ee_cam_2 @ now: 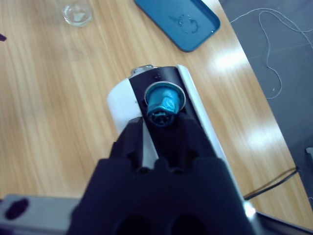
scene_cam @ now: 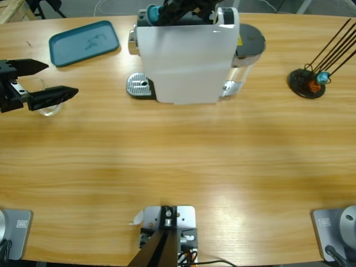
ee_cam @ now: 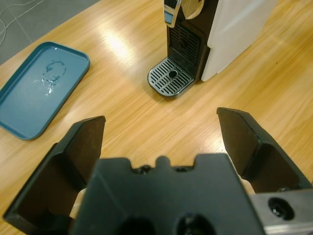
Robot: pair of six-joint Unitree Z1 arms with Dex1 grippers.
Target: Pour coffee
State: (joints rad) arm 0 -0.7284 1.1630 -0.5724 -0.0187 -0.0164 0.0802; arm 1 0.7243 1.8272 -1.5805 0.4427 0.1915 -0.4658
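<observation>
My left gripper (scene_cam: pixel 50 83) comes in from the table's left edge, held level, jaws spread wide apart. A small clear glass (scene_cam: pixel 49 107) sits on the wood just beside and partly under my nearer jaw; from the right wrist view it looks like a low glass (ee_cam_2: pixel 77 13) standing alone on the table. Whether there is coffee in it I cannot tell.

My right gripper (ee_cam_2: pixel 164 128) reaches in over the top of the white coffee machine (scene_cam: pixel 186 61), its jaws closed on a teal capsule (ee_cam_2: pixel 164 105), which is held at the machine's black top opening.

The left wrist view looks across bare table toward the machine's round drip grille (ee_cam: pixel 170 78), well apart from my jaws. A teal tray (scene_cam: pixel 84 41) lies at the far left, near the left gripper. A black stand with thin rods (scene_cam: pixel 308 80) sits at the far right.
</observation>
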